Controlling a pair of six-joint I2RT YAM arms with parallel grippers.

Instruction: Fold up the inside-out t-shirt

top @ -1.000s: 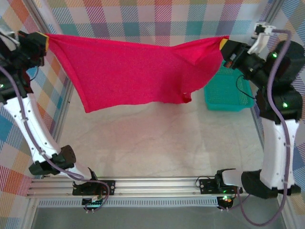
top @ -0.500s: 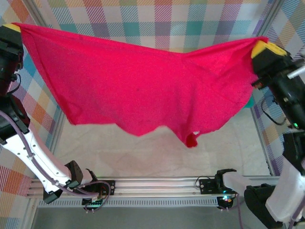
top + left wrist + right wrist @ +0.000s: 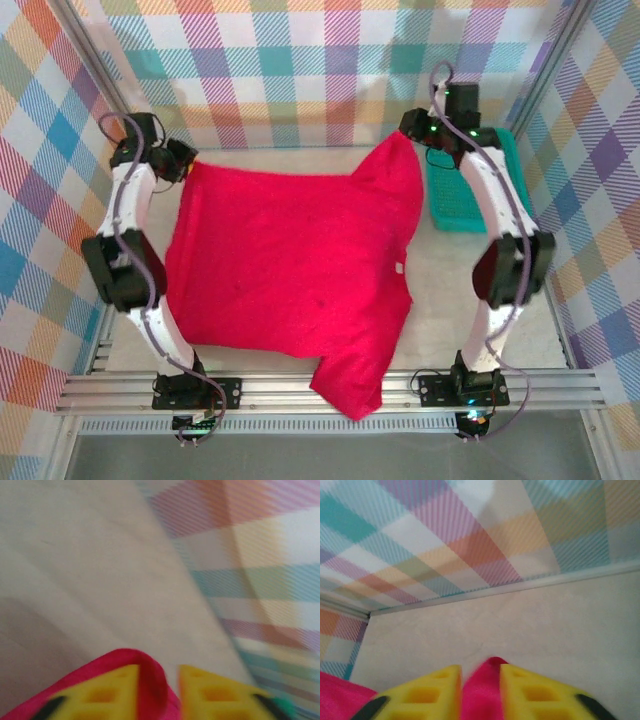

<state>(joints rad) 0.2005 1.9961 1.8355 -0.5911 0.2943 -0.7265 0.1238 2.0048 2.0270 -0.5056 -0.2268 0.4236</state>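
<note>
The t-shirt (image 3: pixel 290 270) is being lowered onto the worktop (image 3: pixel 440 300), its near sleeve lapping over the near rail (image 3: pixel 270 385). The left fingers (image 3: pixel 115 690) straddle its far left corner and the right fingers (image 3: pixel 530 695) its far right corner. The basket (image 3: pixel 452 208) stands just right of that corner.

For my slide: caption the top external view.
Red t-shirt being lowered onto the table, left pincer and right pincer at its far corners.

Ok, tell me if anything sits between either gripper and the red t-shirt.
Nothing visible does. The t-shirt is being lowered with cloth between the fingers of the left gripper and the right gripper. The teal basket sits beside it, to the right.
</note>
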